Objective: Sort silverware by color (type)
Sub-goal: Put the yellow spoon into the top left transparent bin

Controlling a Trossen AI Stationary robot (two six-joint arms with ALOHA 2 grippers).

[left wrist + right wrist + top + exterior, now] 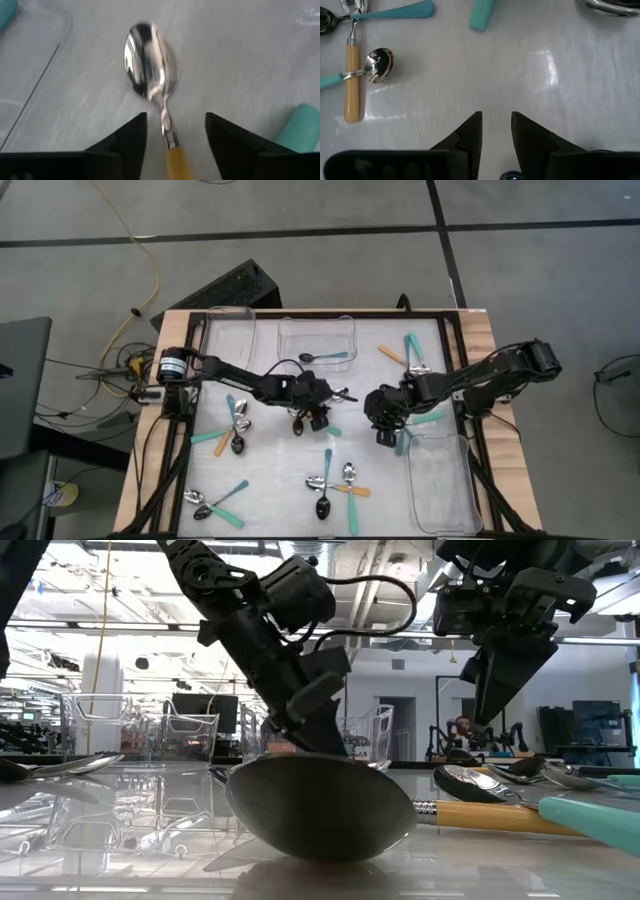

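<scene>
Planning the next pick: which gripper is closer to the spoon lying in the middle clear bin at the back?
Left. The left gripper hangs over the table centre, just in front of the bin holding that spoon. The right gripper is farther off, toward the right side.

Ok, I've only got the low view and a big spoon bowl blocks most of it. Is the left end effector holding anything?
Observer: Nothing is gripped. The left wrist view shows the left end effector open, with its fingers either side of the handle of an orange-handled spoon.
Operator: And the right one?
Observer: The right end effector is open too, with only bare table between its fingers.
Operator: Anything in a bin?
Observer: Yes. The high view shows one teal-handled spoon in the clear bin at the middle of the table's top edge in that picture.
</scene>
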